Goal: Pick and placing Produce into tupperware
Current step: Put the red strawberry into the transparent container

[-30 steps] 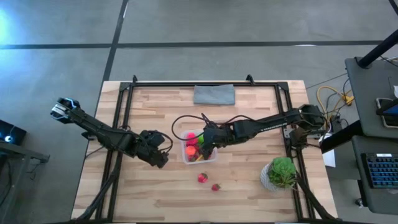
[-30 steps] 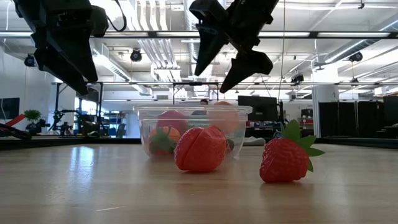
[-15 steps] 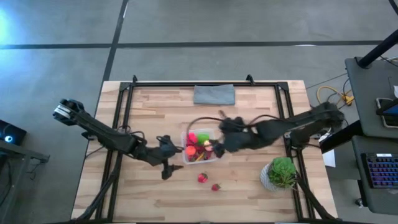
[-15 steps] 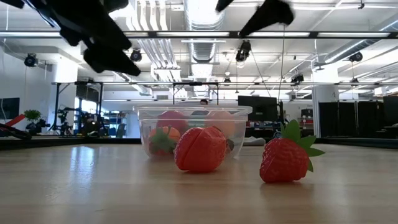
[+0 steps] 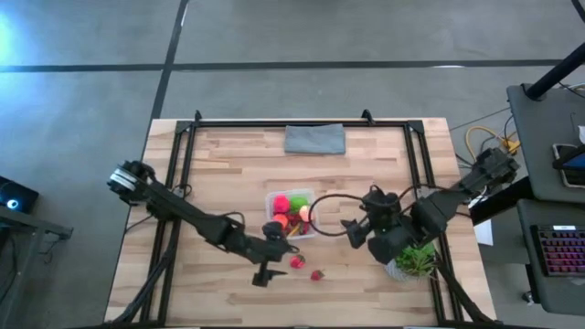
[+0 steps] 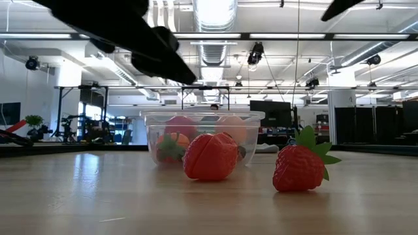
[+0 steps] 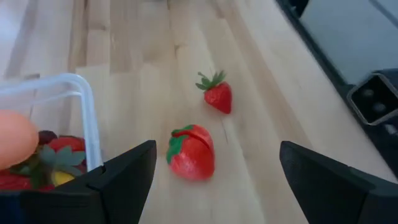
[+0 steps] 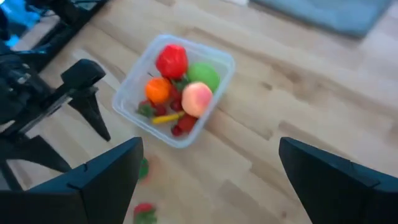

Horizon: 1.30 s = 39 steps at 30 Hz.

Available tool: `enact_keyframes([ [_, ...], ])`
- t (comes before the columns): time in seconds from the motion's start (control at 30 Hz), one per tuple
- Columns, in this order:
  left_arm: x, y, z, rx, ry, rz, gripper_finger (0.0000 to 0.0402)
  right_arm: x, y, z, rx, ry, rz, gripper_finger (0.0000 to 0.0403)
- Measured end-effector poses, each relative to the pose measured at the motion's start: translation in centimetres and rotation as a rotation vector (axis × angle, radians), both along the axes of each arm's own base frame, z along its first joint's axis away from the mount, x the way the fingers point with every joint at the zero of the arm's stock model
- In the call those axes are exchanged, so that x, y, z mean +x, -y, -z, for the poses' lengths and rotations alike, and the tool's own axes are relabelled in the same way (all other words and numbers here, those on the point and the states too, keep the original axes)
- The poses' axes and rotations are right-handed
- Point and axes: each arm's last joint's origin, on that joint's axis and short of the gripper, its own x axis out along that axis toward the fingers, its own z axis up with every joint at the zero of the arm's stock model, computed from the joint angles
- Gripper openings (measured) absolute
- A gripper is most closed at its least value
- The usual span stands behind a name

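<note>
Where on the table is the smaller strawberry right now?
In the high view, the smaller strawberry lies on the bare wood near the table's front edge, just right of the larger red fruit and outside the clear tupperware.

**Two dark arms, each with a black two-finger hand**

Both arms are matte black, built of slim straight links joined by rounder, bulkier joint housings. The left arm has a pale grey, metallic-looking block at its outer end. A thin black cable loops off the right arm in a wide arc. The left hand has two flat, wedge-shaped black fingers with angular edges; the right hand has the same pair.
</note>
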Motion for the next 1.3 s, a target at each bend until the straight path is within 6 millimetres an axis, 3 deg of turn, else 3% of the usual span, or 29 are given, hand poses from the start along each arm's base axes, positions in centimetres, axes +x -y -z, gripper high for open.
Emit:
enact_keyframes([
  [0.23,2.5,1.2,0.3,-0.084,-0.127,-0.096,0.0324,-0.6,-2.1,1.7,0.047,-0.04,0.068,0.0368],
  [0.6,5.1,2.3,1.8,-0.187,-0.217,-0.263,0.0324,-1.0,-3.2,2.4,0.099,-0.021,0.141,0.0368],
  [0.97,5.1,2.2,1.9,-0.138,-0.239,-0.327,0.0325,-1.2,-3.5,2.3,0.101,-0.015,0.133,0.0368],
  [1.3,5.4,2.3,3.2,-0.132,-0.267,-0.348,0.0325,-1.3,-3.3,2.5,0.081,-0.036,0.133,0.0368],
])
